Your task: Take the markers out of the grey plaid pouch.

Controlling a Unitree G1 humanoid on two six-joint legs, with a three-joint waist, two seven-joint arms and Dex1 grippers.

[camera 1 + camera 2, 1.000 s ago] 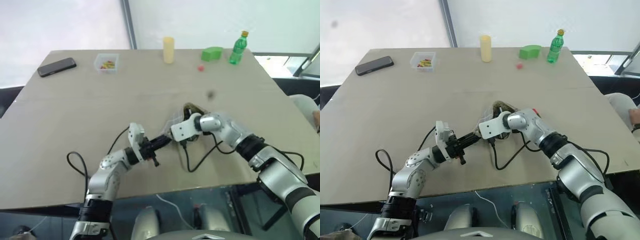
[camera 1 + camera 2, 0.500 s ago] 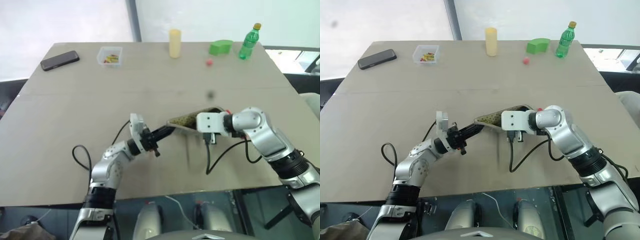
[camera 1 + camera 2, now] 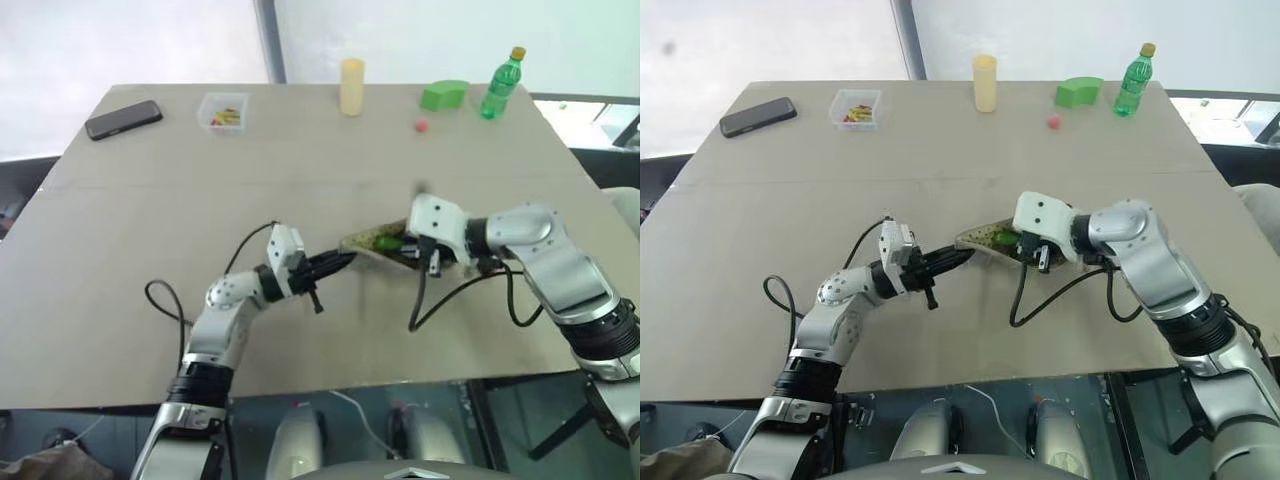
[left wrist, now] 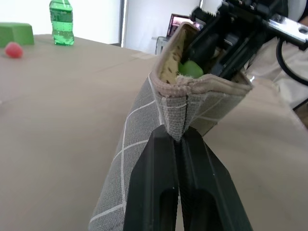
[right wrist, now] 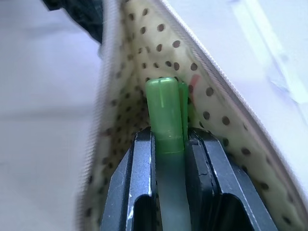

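Left tool [image 4: 179, 139] pinches the grey plaid fabric pouch [image 4: 144, 159] by its corner, steadying it while right tool [image 5: 169, 144] grips the bright green marker [image 5: 165, 113] inside.

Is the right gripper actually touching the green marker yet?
Touching. In the right wrist view the right gripper's two black fingers press against both sides of the green marker, inside the mouth of the grey plaid pouch.
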